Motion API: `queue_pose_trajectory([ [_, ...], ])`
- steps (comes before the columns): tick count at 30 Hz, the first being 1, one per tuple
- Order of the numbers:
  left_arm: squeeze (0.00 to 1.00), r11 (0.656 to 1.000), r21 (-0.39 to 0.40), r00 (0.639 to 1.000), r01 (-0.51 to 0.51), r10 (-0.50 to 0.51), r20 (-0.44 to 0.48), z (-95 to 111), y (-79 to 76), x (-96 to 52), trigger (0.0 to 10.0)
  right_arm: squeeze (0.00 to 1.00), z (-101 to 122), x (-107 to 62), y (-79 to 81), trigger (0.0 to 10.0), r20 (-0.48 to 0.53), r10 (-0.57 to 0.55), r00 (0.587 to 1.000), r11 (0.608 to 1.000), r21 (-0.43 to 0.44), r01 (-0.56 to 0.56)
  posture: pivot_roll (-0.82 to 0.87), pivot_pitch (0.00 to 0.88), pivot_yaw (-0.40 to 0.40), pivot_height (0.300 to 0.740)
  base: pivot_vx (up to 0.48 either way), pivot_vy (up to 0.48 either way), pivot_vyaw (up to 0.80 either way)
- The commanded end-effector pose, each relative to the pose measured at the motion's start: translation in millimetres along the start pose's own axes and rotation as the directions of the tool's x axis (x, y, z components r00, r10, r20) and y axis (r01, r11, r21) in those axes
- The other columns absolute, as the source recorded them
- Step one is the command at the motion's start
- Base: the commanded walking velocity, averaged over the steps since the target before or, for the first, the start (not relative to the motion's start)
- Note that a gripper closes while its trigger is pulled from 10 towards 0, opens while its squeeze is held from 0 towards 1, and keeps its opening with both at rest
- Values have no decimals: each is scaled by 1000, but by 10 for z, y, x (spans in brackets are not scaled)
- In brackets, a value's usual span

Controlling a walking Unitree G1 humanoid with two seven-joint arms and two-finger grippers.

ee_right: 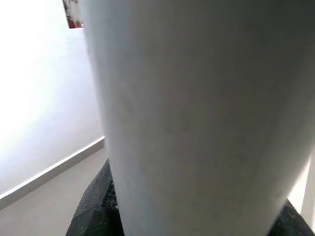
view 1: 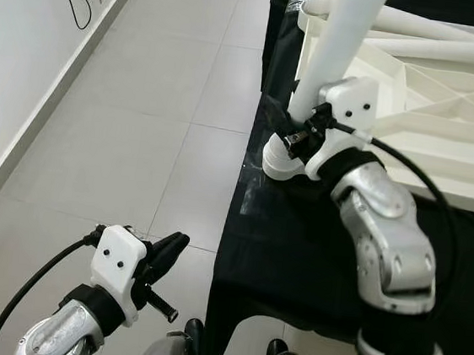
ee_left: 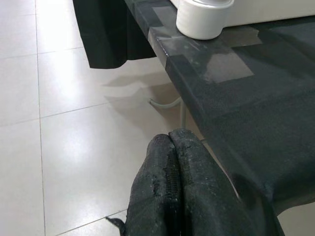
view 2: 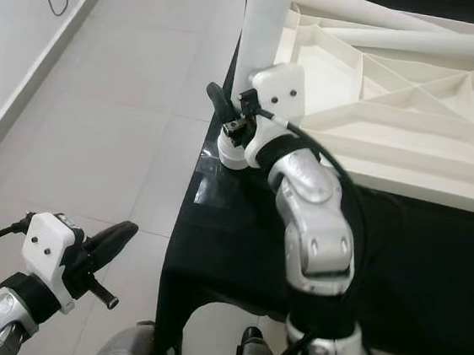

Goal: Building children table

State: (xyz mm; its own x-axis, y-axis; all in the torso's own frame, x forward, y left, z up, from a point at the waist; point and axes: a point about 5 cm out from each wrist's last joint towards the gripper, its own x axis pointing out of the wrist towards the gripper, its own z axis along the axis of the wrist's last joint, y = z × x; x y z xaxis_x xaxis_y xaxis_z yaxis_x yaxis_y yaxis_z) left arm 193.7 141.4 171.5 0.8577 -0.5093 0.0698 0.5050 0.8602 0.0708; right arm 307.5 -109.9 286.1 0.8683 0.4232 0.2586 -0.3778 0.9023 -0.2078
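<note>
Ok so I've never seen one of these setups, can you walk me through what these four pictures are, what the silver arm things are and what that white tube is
You are looking at a humanoid robot's own cameras. The two wide pictures come from its head, looking down; the other two come from cameras on its wrists.

The silver arms are the robot's. Each ends in a gripper with two long black fingers. The right gripper is closed around a thick white table leg standing upright near the corner of an upturned white plastic tabletop, whose ribbed underside faces up. The tabletop rests on a surface under a black cloth. The right wrist picture shows that leg very close up.

The left gripper hangs idle over the tiled floor, fingers shut and empty. Its wrist camera looks past them at the leg's base and the cloth edge.
</note>
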Motion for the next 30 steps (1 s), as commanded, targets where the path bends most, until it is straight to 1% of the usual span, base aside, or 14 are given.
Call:
queue_pose_trajectory([
  [1, 0, 1000, -19, 999, -5, 4, -33, -81, 8, -36, 10000, 0, -601, -147, -105, 10000, -322, -114, 940, 991, 29, 130, 23, 387, 60, 740, 0, 0, 0],
  [7, 0, 1000, -18, 999, -8, 8, -32, -86, 13, -34, 10000, 0, -445, -71, -63, 10000, -239, -49, 970, 989, 122, 81, 23, 383, 59, 740, 0, 0, 0],
  [9, 0, 1000, -18, 999, -9, 8, -31, -92, 15, -28, 10000, 0, -153, -33, 11, 10000, -51, 249, 967, 962, 128, -241, 21, 368, 66, 740, 0, 0, 0],
  [11, 0, 1000, -19, 999, -6, 5, -32, -97, 13, -21, 10000, 0, 17, -127, 34, 10000, 23, 512, 859, 856, 65, -512, 21, 366, 66, 740, 0, 0, 0],
  [14, 0, 1000, -19, 999, -4, 4, -32, -97, 12, -18, 10000, 0, 55, -180, 18, 10000, 27, 578, 815, 814, 48, -579, 21, 366, 66, 740, 0, 0, 0],
  [16, 0, 1000, -20, 1000, -2, 1, -31, -101, 10, -8, 10000, 0, 64, -259, -114, 10000, -19, 701, 713, 714, 9, -700, 17, 358, 69, 740, 0, 0, 0],
  [17, 0, 1000, -20, 1000, -2, 1, -31, -101, 10, -8, 10000, 0, 64, -259, -114, 10000, -19, 701, 713, 714, 9, -700, 17, 358, 69, 740, 0, 0, 0],
  [18, 0, 1000, -20, 1000, 0, -1, -30, -102, 9, -2, 10000, 0, 76, -271, -189, 10000, -32, 757, 653, 653, 5, -757, 15, 358, 69, 740, 0, 0, 0],
  [21, 0, 1000, -20, 1000, 1, -2, -28, -101, 9, 5, 10000, 0, 107, -259, -248, 10000, -20, 801, 598, 598, 20, -801, 18, 358, 68, 740, 0, 0, 0],
  [23, 0, 1000, -19, 1000, 2, -2, -26, -98, 10, 14, 10000, 0, 153, -221, -286, 10000, 21, 856, 516, 515, 51, -856, 21, 360, 70, 740, 0, 0, 0],
  [25, 0, 1000, -19, 1000, 2, -2, -26, -98, 10, 14, 10000, 0, 153, -221, -286, 10000, 21, 856, 516, 515, 51, -856, 21, 360, 70, 740, 0, 0, 0],
  [26, 0, 1000, -19, 1000, 2, -2, -25, -97, 12, 17, 10000, 0, 155, -193, -277, 10000, 32, 880, 475, 473, 57, -879, 25, 363, 71, 740, 0, 0, 0],
  [27, 0, 1000, -19, 1000, 2, -2, -25, -97, 12, 17, 10000, 0, 155, -193, -277, 10000, 32, 880, 475, 473, 57, -879, 25, 363, 71, 740, 0, 0, 0],
  [30, 0, 1000, -18, 1000, 2, -3, -23, -91, 13, 16, 10000, 0, 171, -138, -217, 10000, 80, 925, 372, 366, 74, -928, 27, 368, 73, 740, 0, 0, 0],
])
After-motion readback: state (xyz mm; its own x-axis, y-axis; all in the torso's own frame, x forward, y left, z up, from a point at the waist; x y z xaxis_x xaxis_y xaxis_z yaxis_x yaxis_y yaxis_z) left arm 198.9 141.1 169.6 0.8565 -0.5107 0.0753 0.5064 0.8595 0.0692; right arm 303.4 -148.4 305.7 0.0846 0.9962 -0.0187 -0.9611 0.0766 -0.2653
